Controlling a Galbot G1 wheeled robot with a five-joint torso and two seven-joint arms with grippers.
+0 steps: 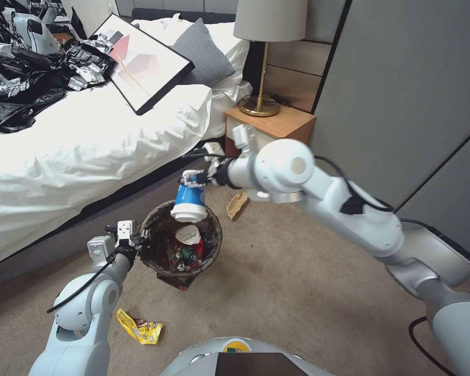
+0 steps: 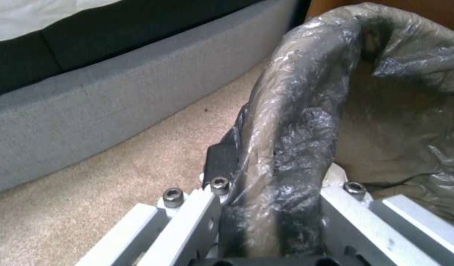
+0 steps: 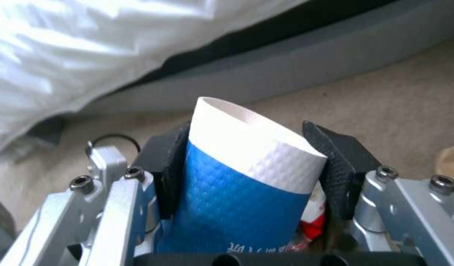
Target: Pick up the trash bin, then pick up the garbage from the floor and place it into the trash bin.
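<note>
Head view is showing the right gripper (image 1: 197,178) holding a blue-and-white paper cup (image 1: 189,197) upside down, its white rim hanging just above the open mouth of the trash bin (image 1: 180,245). Both black pads are pressing on the cup's sides. Right wrist view is showing the same hold from close in: the pads (image 3: 164,162) are flanking the blue-and-white paper cup (image 3: 241,177), and a scrap of red-and-white litter (image 3: 313,218) is peeking out beneath it.

At the near left, the left gripper (image 1: 141,240) is clamping the bin's rim and keeping the bin lifted off the beige carpet (image 1: 297,282). Left wrist view is showing that grip: the left gripper (image 2: 274,207) is closing narrowly over the bag-covered rim of the trash bin (image 2: 306,111), with the dark liner bunching between the fingers.

Inside the bin, a crushed red-and-white cup (image 1: 188,236) and other wrappers are lying in a heap. A yellow wrapper (image 1: 139,327) is lying on the carpet near the left arm, and a crumpled brown paper (image 1: 237,205) is lying just beyond the bin, near the wooden nightstand (image 1: 277,125). Alongside, the bed (image 1: 89,151) is carrying a framed picture (image 1: 141,60).
</note>
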